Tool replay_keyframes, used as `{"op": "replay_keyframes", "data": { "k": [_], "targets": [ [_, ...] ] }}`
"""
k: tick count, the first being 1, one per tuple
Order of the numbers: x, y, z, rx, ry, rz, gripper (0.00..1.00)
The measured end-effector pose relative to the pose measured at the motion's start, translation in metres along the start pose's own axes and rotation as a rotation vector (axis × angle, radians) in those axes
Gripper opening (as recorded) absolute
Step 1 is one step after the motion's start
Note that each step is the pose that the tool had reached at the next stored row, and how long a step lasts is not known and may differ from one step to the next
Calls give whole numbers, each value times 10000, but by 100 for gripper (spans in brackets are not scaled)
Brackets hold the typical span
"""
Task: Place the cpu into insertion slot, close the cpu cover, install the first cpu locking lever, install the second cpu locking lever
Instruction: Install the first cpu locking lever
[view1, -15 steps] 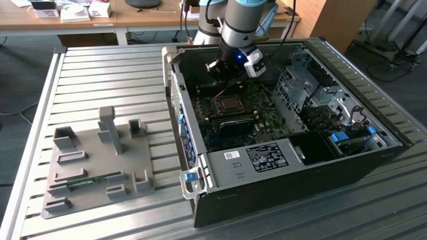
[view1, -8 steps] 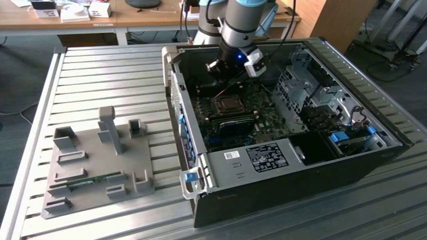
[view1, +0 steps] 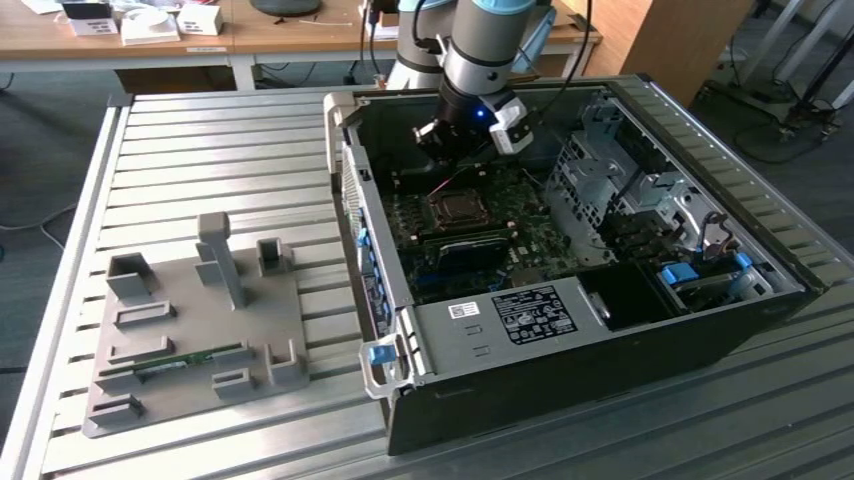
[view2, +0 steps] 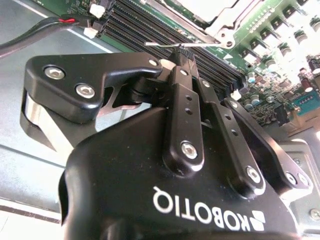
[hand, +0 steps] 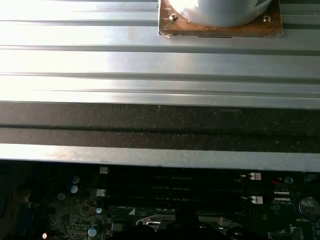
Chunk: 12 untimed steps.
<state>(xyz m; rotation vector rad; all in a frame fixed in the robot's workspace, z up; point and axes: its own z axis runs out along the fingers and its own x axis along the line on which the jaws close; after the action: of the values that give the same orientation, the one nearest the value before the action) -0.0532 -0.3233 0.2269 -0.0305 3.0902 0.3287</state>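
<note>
My gripper (view1: 450, 150) hangs inside the open computer case, just behind the insertion slot (view1: 461, 208) on the green board. In the second wrist view the gripper (view2: 181, 54) is shut, its black fingers (view2: 181, 100) pressed together. Their tips sit against a thin metal locking lever (view2: 160, 44) that runs across beside the socket. The silver cpu cover (view2: 220, 22) lies flat over the socket, and the pale cpu (view2: 197, 6) face shows through its cut-out. In the first wrist view the socket's edge (hand: 150, 220) appears beside the memory slots (hand: 172, 187).
Long black memory slots (view2: 145, 27) and a red and black cable (view2: 55, 24) lie close to the fingers. The case walls (view1: 358, 200) and drive cage (view1: 614, 185) hem the arm in. A grey fixture plate (view1: 200, 330) holding a memory stick (view1: 174, 362) sits on the slatted table at the exterior view's left.
</note>
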Motion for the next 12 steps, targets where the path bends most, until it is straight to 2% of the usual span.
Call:
{"op": "replay_keyframes", "data": {
  "k": [12],
  "targets": [
    [-32,-10,43,-1,0,0,11]
  ]
}}
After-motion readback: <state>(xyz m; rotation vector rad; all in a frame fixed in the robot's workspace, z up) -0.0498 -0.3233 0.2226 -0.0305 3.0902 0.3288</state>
